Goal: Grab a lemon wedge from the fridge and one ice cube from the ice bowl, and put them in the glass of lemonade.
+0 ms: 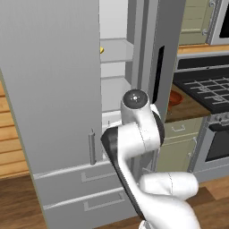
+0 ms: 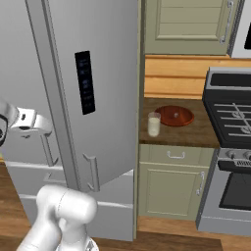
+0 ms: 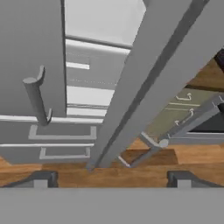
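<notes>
The grey fridge (image 1: 53,89) stands with its right door open, and pale shelves show in the gap. On an upper shelf a bit of yellow, the lemon wedge (image 1: 102,50), peeks past the left door's edge. The glass of lemonade (image 2: 154,124) stands on the wooden counter right of the fridge, with the dark reddish ice bowl (image 2: 174,115) just behind it. My gripper (image 3: 111,181) is open with nothing between its fingertips (image 3: 41,180). It faces the gap between the fridge doors (image 3: 144,87), low down near the left door's bar handle (image 3: 37,100).
The right fridge door (image 2: 98,73) with its dark panel swings out toward the counter. A stove (image 2: 230,122) sits at the far right and beige cabinets (image 2: 169,191) lie under the counter. Two fridge drawers (image 1: 89,188) are below, above a wooden floor.
</notes>
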